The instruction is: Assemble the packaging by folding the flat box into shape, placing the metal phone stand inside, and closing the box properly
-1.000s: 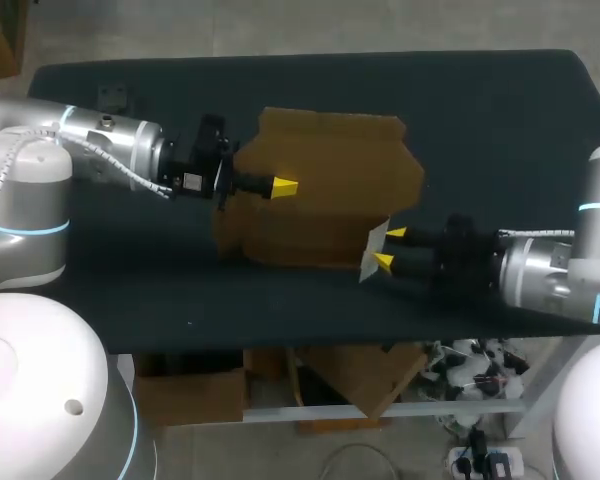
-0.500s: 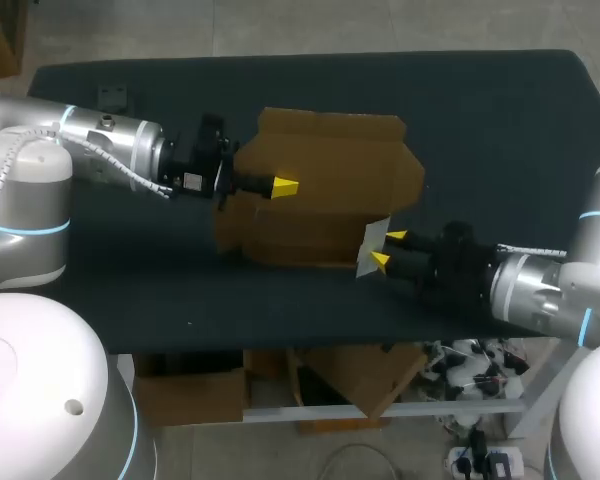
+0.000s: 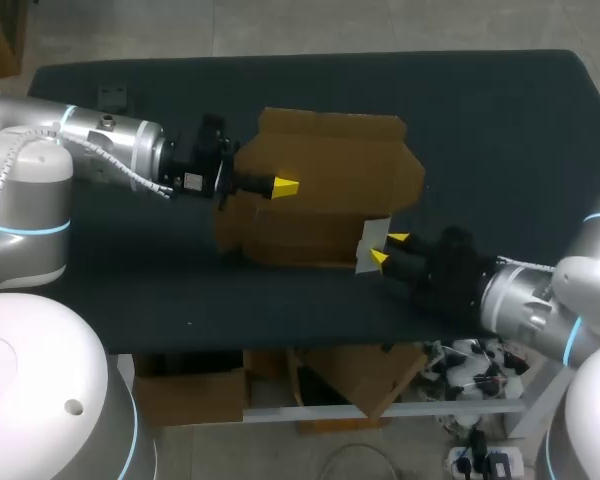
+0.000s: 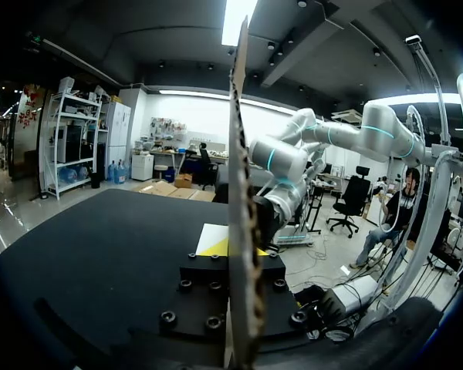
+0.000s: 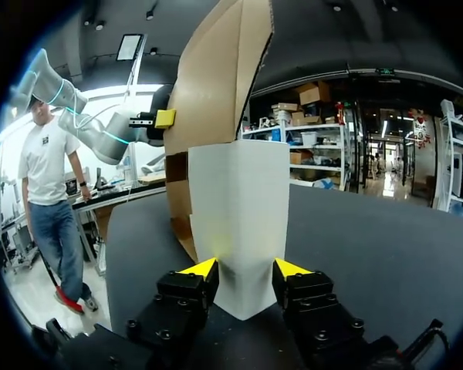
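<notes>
The left gripper pinches the box (image 3: 330,150).

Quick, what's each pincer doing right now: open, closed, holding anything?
Left pincer: closed on the flat cardboard box.
Right pincer: closed on the metal phone stand.

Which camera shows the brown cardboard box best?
The head view: the cardboard box shows almost whole from above. The left wrist view sees only its edge; the right wrist view, one part beyond the metal phone stand.
</notes>
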`<state>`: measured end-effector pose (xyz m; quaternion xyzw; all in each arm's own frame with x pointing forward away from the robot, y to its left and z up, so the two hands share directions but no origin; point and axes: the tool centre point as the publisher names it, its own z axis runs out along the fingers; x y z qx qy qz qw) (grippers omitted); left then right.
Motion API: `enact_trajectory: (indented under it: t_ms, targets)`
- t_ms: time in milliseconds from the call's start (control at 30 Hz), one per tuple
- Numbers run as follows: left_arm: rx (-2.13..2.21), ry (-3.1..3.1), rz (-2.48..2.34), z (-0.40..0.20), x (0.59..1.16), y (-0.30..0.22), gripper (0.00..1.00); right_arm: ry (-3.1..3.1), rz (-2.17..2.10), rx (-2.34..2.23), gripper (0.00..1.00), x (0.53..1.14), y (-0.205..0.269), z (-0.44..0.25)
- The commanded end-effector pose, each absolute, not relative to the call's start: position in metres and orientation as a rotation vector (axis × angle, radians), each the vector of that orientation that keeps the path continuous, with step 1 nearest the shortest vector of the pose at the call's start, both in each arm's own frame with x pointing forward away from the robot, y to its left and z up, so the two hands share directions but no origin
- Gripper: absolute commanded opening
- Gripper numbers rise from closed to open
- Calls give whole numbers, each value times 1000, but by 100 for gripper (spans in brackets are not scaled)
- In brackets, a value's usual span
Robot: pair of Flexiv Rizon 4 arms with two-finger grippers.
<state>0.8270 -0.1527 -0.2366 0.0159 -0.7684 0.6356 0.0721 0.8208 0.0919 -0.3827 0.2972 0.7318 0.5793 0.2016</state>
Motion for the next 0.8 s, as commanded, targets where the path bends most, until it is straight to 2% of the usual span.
enact_trajectory:
  t_ms: [33, 800]
  targets:
    - [45, -2307, 1909, -239, 827, -153, 0, 1979, 1552, 892, 48, 819, 96, -382]
    - [45, -2307, 1909, -239, 827, -153, 0, 1825, 1288, 1112, 47, 818, 103, -380]
